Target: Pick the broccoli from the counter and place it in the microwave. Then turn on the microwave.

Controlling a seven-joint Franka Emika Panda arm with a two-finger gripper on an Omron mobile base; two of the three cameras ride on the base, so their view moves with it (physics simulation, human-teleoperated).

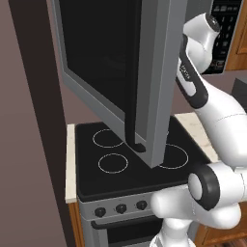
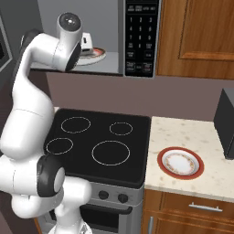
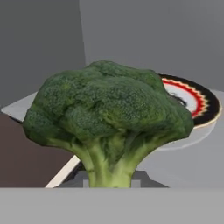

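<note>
A: What's in the left base view?

B: The microwave [image 1: 144, 72] door hangs wide open over the black cooktop [image 1: 120, 159], its dark glass and black vertical handle facing us. The white arm [image 1: 212, 111] rises behind the door's edge toward the keypad at top right. A strip of beige counter [image 1: 71, 164] runs along the cooktop's left side.

A: And the right base view?

B: The arm [image 2: 27, 105] bends up from the lower left and reaches into the microwave's [image 2: 141, 36] open cavity. A white hand part sits inside, just beside a red-rimmed plate [image 2: 93, 55] on the cavity floor. On the counter [image 2: 192, 141] to the right of the cooktop lies a second red-rimmed plate [image 2: 180, 162], with a dark box at the far right edge.

A: The hand view?

B: The broccoli [image 3: 107, 113] looms close, stem down between the finger tips, crown up. The gripper [image 3: 109, 179] looks narrowly closed on the stem, though the tips are mostly hidden behind it. Behind it are grey cavity walls and the patterned plate [image 3: 197, 103] to the right, apart from the floret. The broccoli appears to hang above the cavity's front edge.
</note>
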